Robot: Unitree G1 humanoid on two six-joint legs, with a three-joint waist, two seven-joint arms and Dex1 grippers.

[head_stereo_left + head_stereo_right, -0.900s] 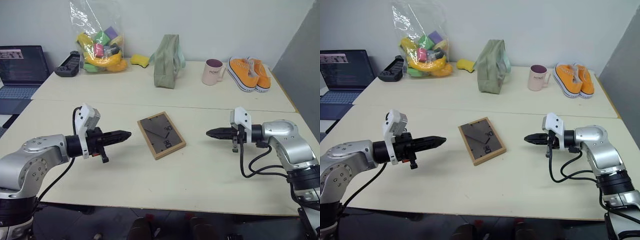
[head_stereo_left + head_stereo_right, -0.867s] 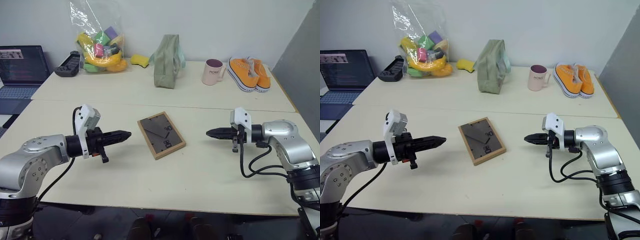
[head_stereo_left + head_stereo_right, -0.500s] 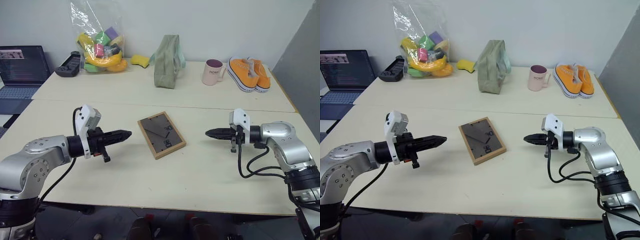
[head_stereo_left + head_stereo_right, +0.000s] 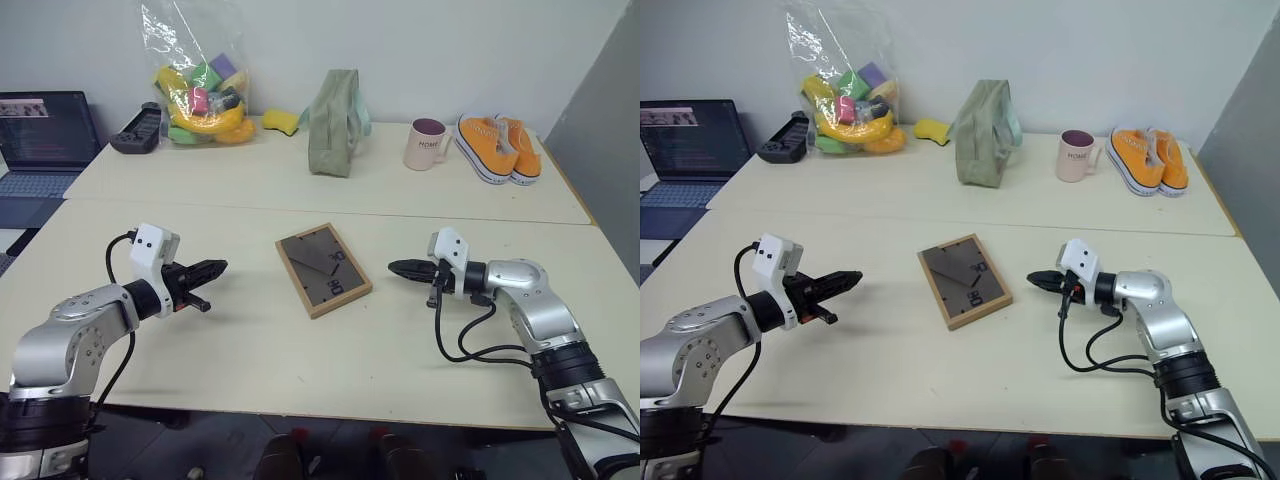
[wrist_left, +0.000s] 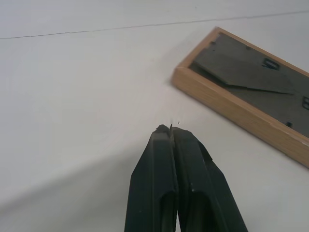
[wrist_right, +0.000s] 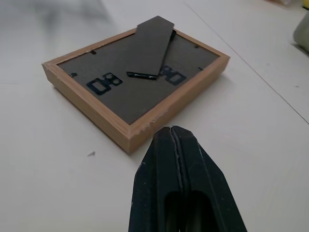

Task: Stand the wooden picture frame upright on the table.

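frame: wooden picture frame (image 4: 323, 270) lay face-down mid-table (image 4: 300, 380) — light, stiff; you'd grip a wood edge.
fingers: left gripper (image 4: 221, 266), right gripper (image 4: 393, 267) — both pinched closed, empty.

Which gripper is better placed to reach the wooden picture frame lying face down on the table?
Right, probably. The right gripper, shut, points at the near edge of the light wood picture frame with the dark back panel, close by. The left gripper, also shut, sits farther off across bare pale cream table.

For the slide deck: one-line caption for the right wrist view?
Shut right gripper poised just short of the wooden picture frame, which lies face-down on the table.
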